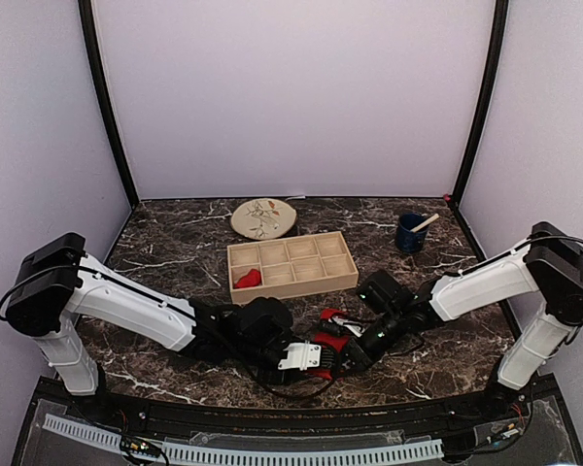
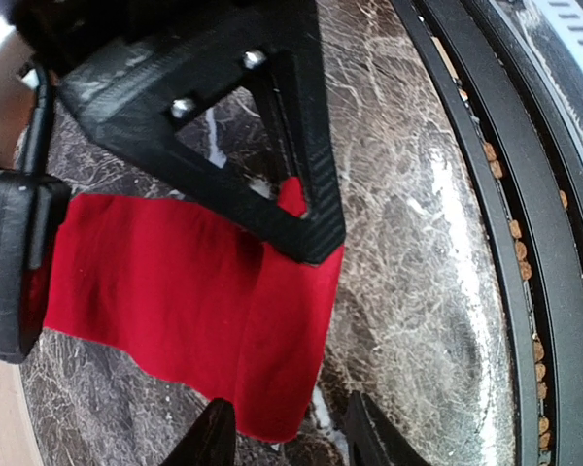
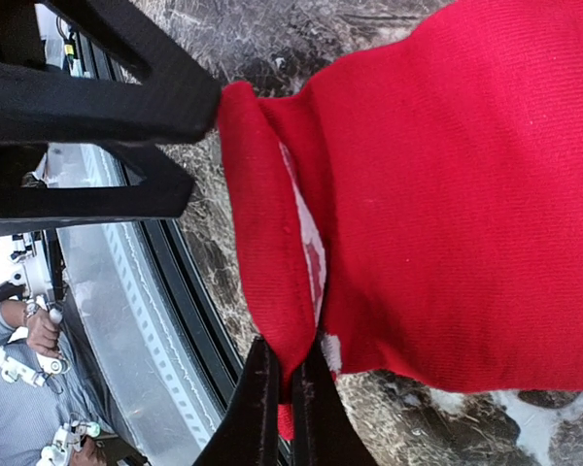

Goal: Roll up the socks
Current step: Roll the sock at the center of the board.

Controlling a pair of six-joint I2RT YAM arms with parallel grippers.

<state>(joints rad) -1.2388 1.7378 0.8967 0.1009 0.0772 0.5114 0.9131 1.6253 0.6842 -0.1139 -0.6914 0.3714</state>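
Observation:
One red sock [image 1: 332, 340] lies on the marble table near the front edge, between my two grippers. In the left wrist view this sock [image 2: 165, 291] lies flat, and my left gripper [image 2: 290, 439] stands open with the sock's near edge reaching between its fingertips. My right gripper [image 3: 287, 408] is shut on a pinched fold at the edge of the sock [image 3: 447, 194]. From above, the left gripper [image 1: 306, 357] and right gripper [image 1: 355, 349] sit close together over it. A second red sock [image 1: 248, 279], bunched into a lump, rests in the left front compartment of the wooden tray [image 1: 301, 284].
A patterned plate [image 1: 263, 217] lies behind the tray. A blue cup [image 1: 410, 233] with a wooden stick stands at the back right. The black frame rail [image 2: 486, 243] at the table's front edge runs close beside the sock.

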